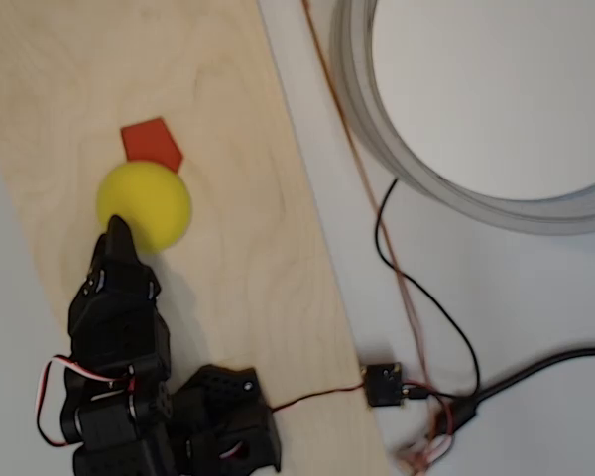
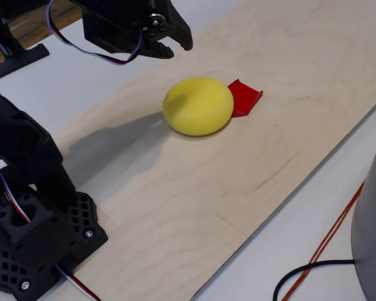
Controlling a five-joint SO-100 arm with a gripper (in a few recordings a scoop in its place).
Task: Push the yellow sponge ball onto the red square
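matte bright-yellow foam sponge ball (image 1: 145,204) (image 2: 198,106) on pale plywood board (image 1: 248,268) (image 2: 238,182), just ahead of black end effector (image 1: 117,234) (image 2: 175,42) tip. flat red-orange patch (image 1: 153,144) (image 2: 244,97) on ball's far side from end effector, edge tucked under ball. end effector fingers slightly apart, holding nothing. board lies on white tabletop (image 1: 516,288); black cable (image 1: 426,297) beside it.

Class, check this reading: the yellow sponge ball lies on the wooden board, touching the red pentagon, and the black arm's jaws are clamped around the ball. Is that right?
One error. The gripper is not clamped around the yellow sponge ball: in the fixed view its jaws sit part open, above and behind the ball. The ball does lie on the wooden board, touching the red pentagon.
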